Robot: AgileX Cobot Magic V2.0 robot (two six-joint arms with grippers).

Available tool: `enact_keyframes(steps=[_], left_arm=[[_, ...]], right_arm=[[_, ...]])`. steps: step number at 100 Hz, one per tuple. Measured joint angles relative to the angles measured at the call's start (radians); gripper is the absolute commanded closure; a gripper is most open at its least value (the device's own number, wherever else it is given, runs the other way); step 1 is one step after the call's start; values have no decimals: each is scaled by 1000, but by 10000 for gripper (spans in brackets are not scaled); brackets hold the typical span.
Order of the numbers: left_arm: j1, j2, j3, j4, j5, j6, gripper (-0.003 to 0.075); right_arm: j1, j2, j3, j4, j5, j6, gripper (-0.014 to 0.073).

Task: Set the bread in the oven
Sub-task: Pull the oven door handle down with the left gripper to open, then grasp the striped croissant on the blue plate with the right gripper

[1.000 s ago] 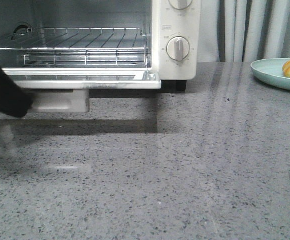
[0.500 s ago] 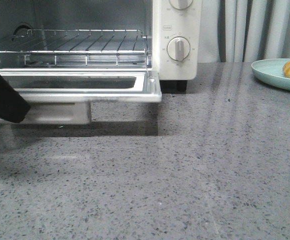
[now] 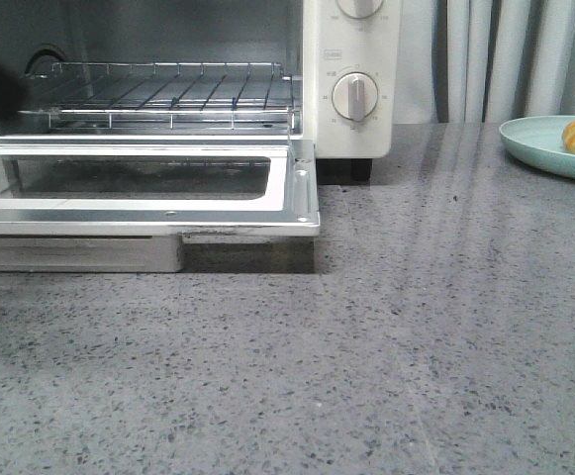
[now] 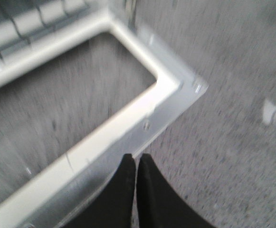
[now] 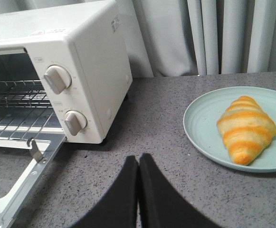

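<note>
The bread (image 5: 247, 128) lies on a pale teal plate (image 5: 199, 128) on the grey speckled counter (image 3: 416, 346), ahead of the right gripper (image 5: 138, 164) and a little to one side, not touching it. This gripper's black fingers are pressed together and hold nothing. The bread is glossy, with orange and cream stripes. The oven (image 3: 351, 79) stands with its glass door (image 3: 148, 188) folded down flat and the wire rack (image 3: 168, 89) bare. The left gripper (image 4: 136, 164) is also closed and empty, above the door's metal corner; this view is blurred.
</note>
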Motion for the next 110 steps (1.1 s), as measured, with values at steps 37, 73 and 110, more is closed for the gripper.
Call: enact_keyframes(steps=[37,73,110], left_arm=[[0,-372,-25,-13,49,0,742],[0,-451,-27,-13,74,0,742],[0,-451,-27,-13,74,0,742]], right_arm=[[-65,457,-488,-86,371,0,489],[-267,792,-652,-51,386,-13,266],[-335,1053,-653,-40,263,-16,266]])
